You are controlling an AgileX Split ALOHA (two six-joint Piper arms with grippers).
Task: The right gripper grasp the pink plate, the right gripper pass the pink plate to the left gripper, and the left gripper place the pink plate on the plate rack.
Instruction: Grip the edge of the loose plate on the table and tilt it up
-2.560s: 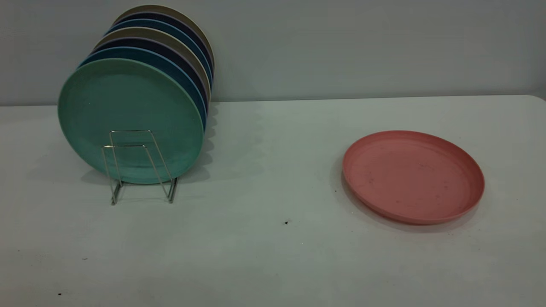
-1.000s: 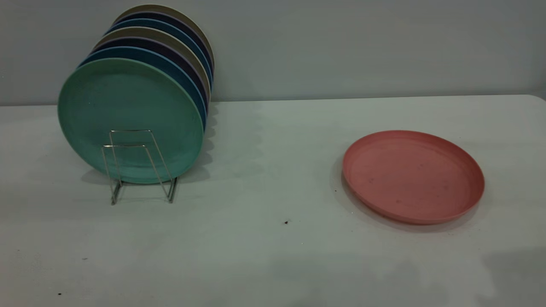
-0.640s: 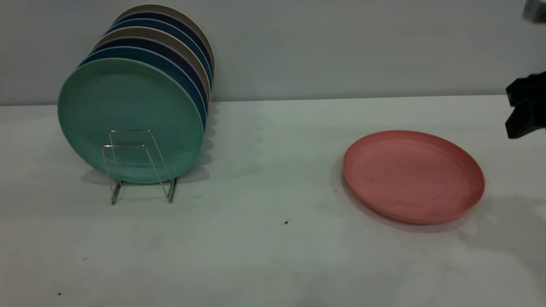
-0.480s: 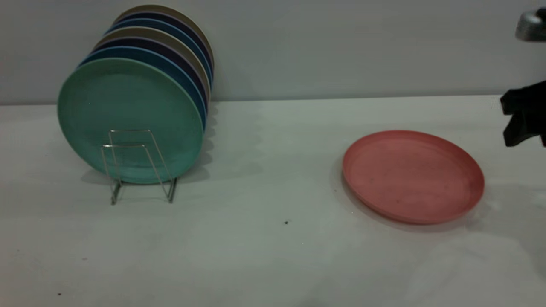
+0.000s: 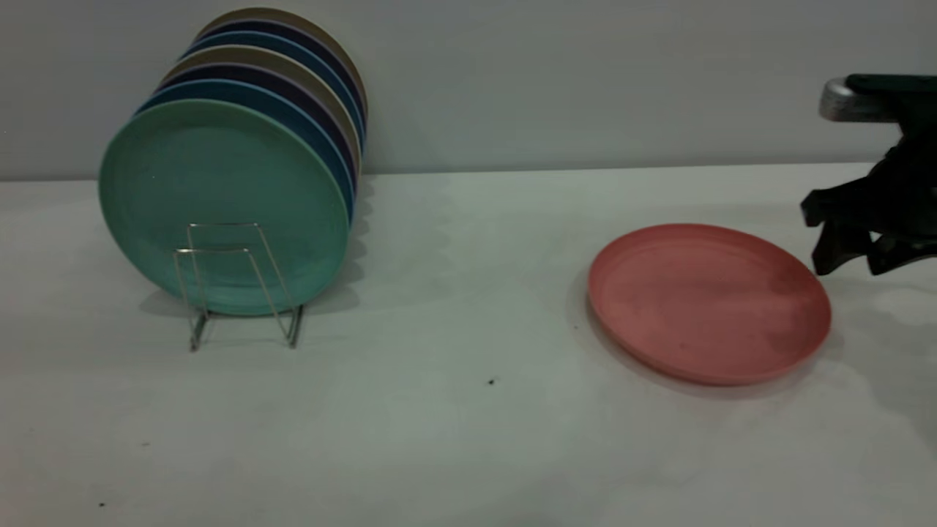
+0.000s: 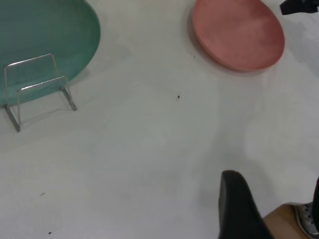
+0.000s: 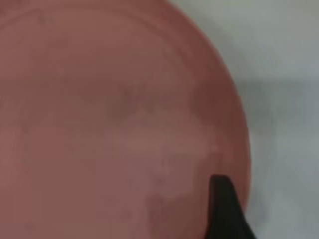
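Table: white tabletop (image 5: 454, 439), few dark specks nearest the camera.
Right gripper: black wedge-fingered right gripper (image 5: 853, 256) at the exterior view's right edge, fingers spread open, tips pointing down and holding nothing; silver-and-black arm part above it.
Pink plate: round salmon-pink matte plate (image 5: 708, 301) lay flat on the table just left of the right gripper, its right rim directly below and beside the finger tips; contact could not be told. In the right wrist view the plate (image 7: 114, 124) filled most of the picture, one dark finger (image 7: 224, 209) over its rim.
Left gripper: two dark fingers (image 6: 241, 209) showed in its own wrist view, one only at the right edge, well apart from the plate (image 6: 238, 33); how far open could not be told.
Plate rack: thin silver wire rack (image 5: 238, 282) far left of the right gripper, front loops free.
Other plates: teal-green plate (image 5: 219, 205) upright in the rack, blue, dark and beige plates behind it.
Wall: grey wall (image 5: 585, 80) farthest back.
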